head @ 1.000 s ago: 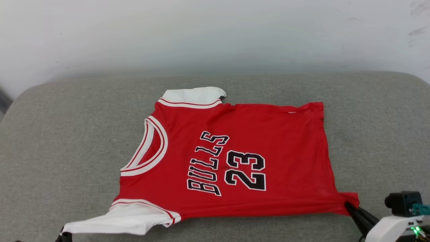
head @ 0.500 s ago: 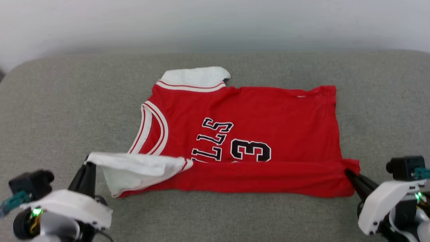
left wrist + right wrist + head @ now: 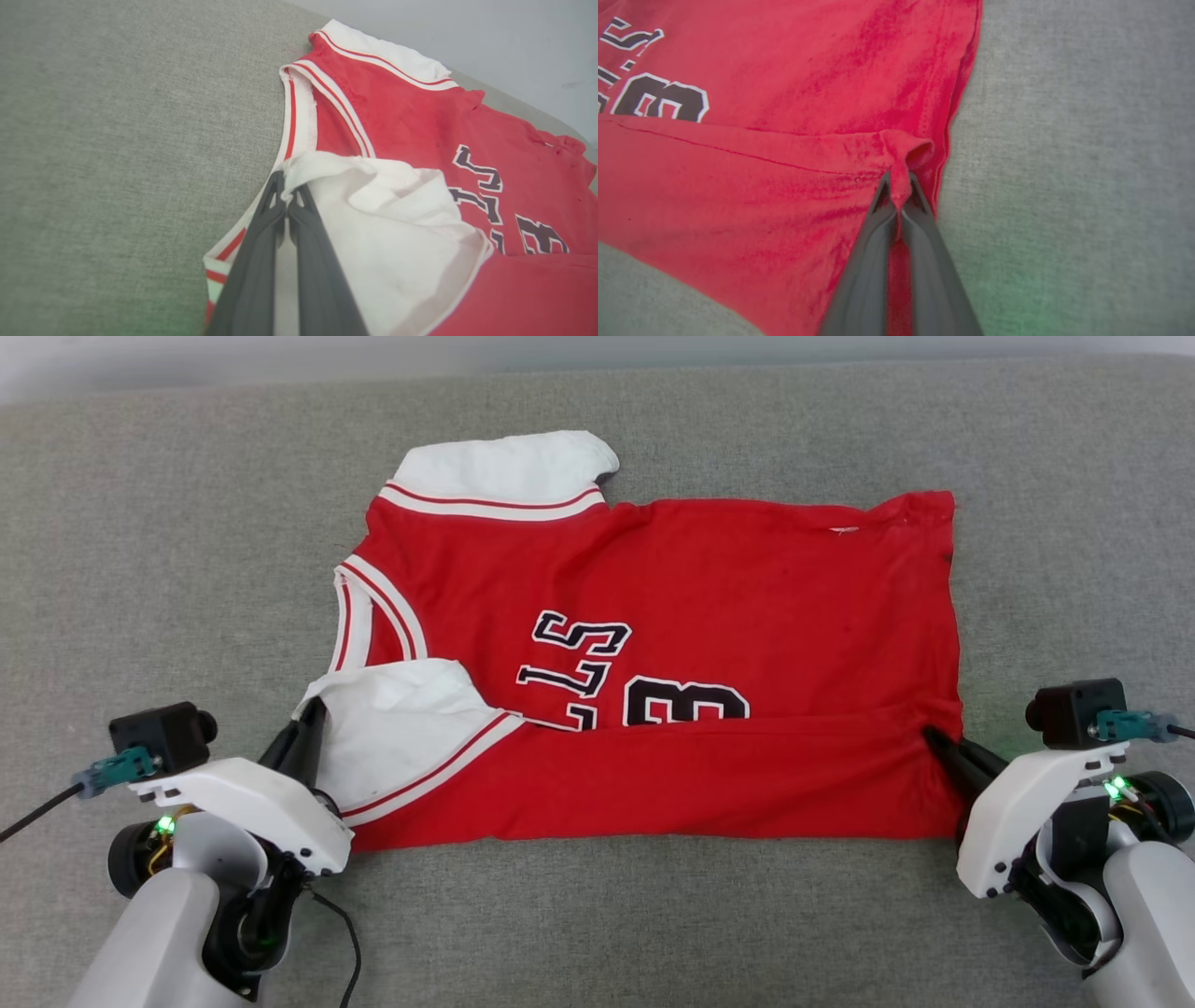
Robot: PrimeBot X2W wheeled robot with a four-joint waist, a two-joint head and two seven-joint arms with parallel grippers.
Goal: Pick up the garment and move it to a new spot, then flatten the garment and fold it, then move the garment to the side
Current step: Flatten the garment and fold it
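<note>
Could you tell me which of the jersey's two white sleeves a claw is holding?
The near sleeve, folded onto the jersey and pinched by the left claw; the far sleeve lies flat, untouched.

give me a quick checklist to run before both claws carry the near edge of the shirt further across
1. Left claw shut on the near sleeve: ok.
2. Right claw shut on the hem corner: ok, cloth is pinched between its fingers.
3. Folded flap level from claw to claw: ok, its edge runs fairly straight across the number.
4. Near sleeve smooth: not ok, it is crumpled beside the left claw.
5. Far sleeve laid out flat: cannot tell, its end may be tucked under.
6. Rest of the shirt lying flat: ok, apart from light wrinkles.
</note>
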